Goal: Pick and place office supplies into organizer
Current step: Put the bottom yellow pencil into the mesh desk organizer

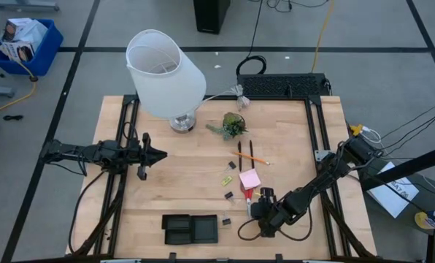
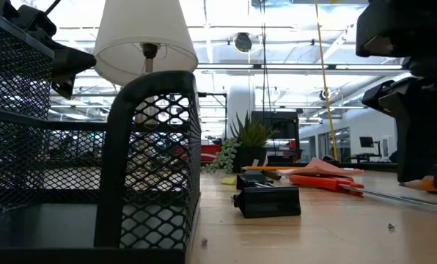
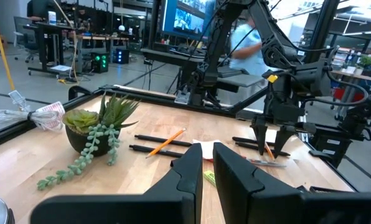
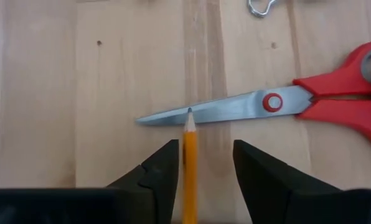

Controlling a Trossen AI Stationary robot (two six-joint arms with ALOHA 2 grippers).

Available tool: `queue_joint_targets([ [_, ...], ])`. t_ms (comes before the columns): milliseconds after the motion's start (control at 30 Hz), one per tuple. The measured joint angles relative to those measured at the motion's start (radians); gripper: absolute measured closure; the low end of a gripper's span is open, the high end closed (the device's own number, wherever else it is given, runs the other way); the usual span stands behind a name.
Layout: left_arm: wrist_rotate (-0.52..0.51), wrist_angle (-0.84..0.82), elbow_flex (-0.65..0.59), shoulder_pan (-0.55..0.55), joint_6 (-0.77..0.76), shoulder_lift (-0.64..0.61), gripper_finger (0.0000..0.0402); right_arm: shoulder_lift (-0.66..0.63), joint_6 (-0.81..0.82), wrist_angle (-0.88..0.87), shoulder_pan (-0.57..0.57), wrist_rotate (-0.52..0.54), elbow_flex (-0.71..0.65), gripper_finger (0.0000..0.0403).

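Note:
My right gripper (image 4: 204, 149) is open and slants down at the table's near right, just past the red-handled scissors (image 4: 310, 106). An orange pencil (image 4: 190, 162) runs between its fingers, its tip over the scissors' blade. The pink sticky pad (image 1: 249, 179) lies on the scissors' handles. Another pencil (image 1: 256, 157), black pens (image 1: 240, 152), small black clips (image 1: 228, 195) and a yellow-green piece (image 1: 224, 179) lie mid-table. The black organizer (image 1: 190, 229) sits at the near edge. My left gripper (image 1: 159, 154) waits shut and level at the left. My right gripper's fingers stand on either side of the orange pencil's shaft (image 4: 190, 180), just behind its point, and lie along it. One finger (image 4: 164, 171) is right beside the shaft, the other is apart. I cannot tell whether any finger touches it.
A white lamp (image 1: 166, 73) and a small green plant (image 1: 233, 126) stand at the far side, with a black keyboard-like box (image 1: 283, 86) beyond the far edge. A dark cable loop (image 1: 247, 230) lies near my right gripper. Bare wood shows between the organizer and my left gripper.

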Motion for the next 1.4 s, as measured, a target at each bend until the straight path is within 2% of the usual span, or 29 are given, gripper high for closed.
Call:
queue_joint_targets([
  [400, 0.0, 0.0, 0.0, 0.0, 0.0, 0.0, 0.036, 0.031, 0.035, 0.003, 0.0, -0.021, 0.0, 0.03],
  [700, 0.0, 0.0, 0.0, 0.0, 0.0, 0.0, 0.036, 0.032, 0.09, 0.005, 0.0, -0.026, 0.0, 0.0385],
  [967, 0.0, 0.0, 0.0, 0.0, 0.0, 0.0, 0.036, 0.011, 0.165, 0.028, -0.015, -0.012, -0.002, 0.0366],
  [1067, 0.0, 0.0, 0.0, 0.0, 0.0, 0.0, 0.036, -0.009, 0.175, 0.059, -0.034, -0.005, -0.002, 0.0372],
  [1167, 0.0, 0.0, 0.0, 0.0, 0.0, 0.0, 0.036, -0.037, 0.153, 0.116, -0.059, 0.001, -0.002, 0.0386],
  [1400, 0.0, 0.0, 0.0, 0.0, 0.0, 0.0, 0.036, -0.139, 0.119, 0.283, -0.13, 0.081, -0.002, 0.0377],
])
